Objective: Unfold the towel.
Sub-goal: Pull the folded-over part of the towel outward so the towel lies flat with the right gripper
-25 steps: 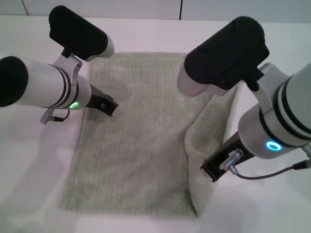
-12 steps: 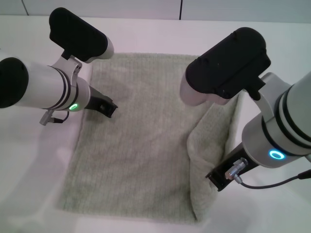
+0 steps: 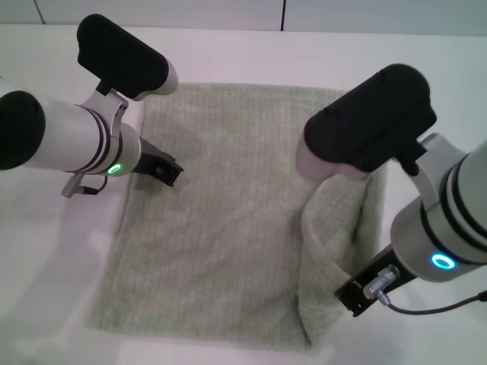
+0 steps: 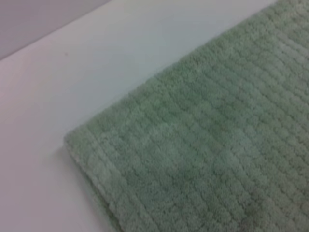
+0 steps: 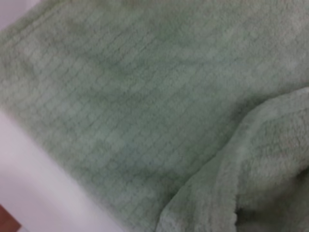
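The pale green towel [image 3: 228,228] lies on the white table, with its right side lifted into a raised flap [image 3: 332,228]. My right gripper [image 3: 351,291] is at the flap's outer edge near the front and holds it up off the lower layer. My left gripper [image 3: 166,170] rests at the towel's left edge, towards the back. The left wrist view shows one flat towel corner [image 4: 96,145] on the table. In the right wrist view the ribbed lower layer [image 5: 120,96] fills the picture, with the lifted fold [image 5: 260,164] hanging over it.
The white table [image 3: 46,289] surrounds the towel on all sides. A dark seam in the back wall [image 3: 283,14] runs behind it. A cable [image 3: 434,304] trails from my right wrist over the table's right part.
My right arm has moved right and towards the front, drawing the lifted flap outward and uncovering more of the lower layer. The left arm has stayed put.
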